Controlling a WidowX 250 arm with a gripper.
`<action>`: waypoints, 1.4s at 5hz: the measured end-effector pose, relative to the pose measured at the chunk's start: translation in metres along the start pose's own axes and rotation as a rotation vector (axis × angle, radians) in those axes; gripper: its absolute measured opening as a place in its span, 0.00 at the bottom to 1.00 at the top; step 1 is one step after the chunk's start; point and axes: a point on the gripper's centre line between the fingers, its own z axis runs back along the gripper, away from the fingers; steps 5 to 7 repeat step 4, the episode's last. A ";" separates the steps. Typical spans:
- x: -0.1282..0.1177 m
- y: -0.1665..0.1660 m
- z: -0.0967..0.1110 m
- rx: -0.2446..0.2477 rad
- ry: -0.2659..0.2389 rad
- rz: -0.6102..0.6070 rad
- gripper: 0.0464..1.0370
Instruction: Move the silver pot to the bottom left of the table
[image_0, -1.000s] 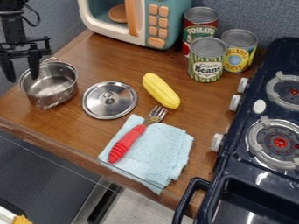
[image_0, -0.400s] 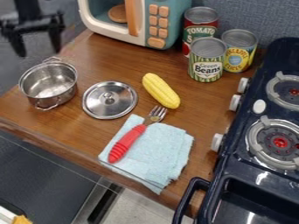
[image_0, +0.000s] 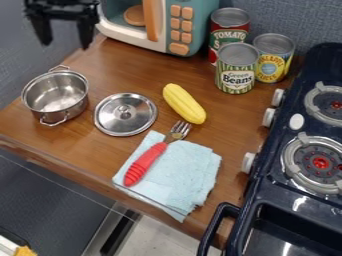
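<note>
The silver pot stands upright on the bench, near the left edge of the wood, lower in the view than the hand and apart from it. The hand hangs at the top left with its two fingers spread wide and pointing down; it is released, with nothing between the fingertips. The pot's mouth is uncovered, and one of its wire handles is on the side towards the hand, the other on the side away from it.

Just beside the pot, down and to the right of the hand, the lid lies flat, knob up. Further right from the hand is the yellow corn, set at a slant. Lower down, well apart from the hand, a folded light-blue cloth carries the red-handled fork, whose tines reach past the cloth's upper edge.

Immediately to the hand's right in the view is the toy microwave; beyond it, three cans stand close together: the tomato can, the green beans can and the pineapple can. Farthest right from the hand is the dark stove.
</note>
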 end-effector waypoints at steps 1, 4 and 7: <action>0.007 -0.011 0.000 -0.025 -0.037 -0.215 0.96; 0.015 -0.005 -0.021 -0.071 0.018 -0.303 0.96; 0.015 -0.005 -0.021 -0.071 0.018 -0.303 0.96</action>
